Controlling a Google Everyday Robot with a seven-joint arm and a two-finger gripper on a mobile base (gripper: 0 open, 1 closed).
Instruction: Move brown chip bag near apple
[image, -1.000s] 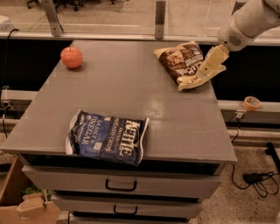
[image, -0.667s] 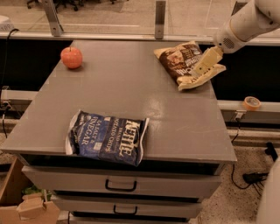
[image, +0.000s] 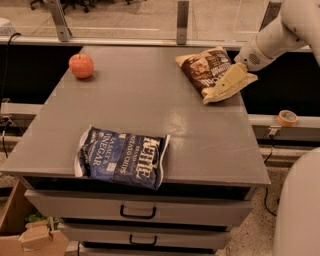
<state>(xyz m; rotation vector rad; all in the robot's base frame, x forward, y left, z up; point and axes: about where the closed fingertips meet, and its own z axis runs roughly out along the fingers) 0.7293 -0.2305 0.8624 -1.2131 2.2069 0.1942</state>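
The brown chip bag (image: 204, 67) lies on the far right of the grey cabinet top (image: 150, 95), dark brown with cream edges and white lettering. The apple (image: 81, 65) is small, red-orange and sits at the far left of the top, well apart from the bag. My gripper (image: 228, 85) reaches in from the upper right on a white arm. It sits at the bag's right lower edge and covers that part of the bag. I cannot tell whether it touches the bag.
A large dark-blue Kettle chip bag (image: 122, 157) lies near the front edge of the top. Drawers (image: 137, 212) are below the top. A roll of tape (image: 287, 118) rests on a ledge at the right. A cardboard box (image: 22, 235) stands on the floor at the lower left.
My gripper has moved slightly down and left, closer onto the brown chip bag's right edge. The bags and the apple have not moved.
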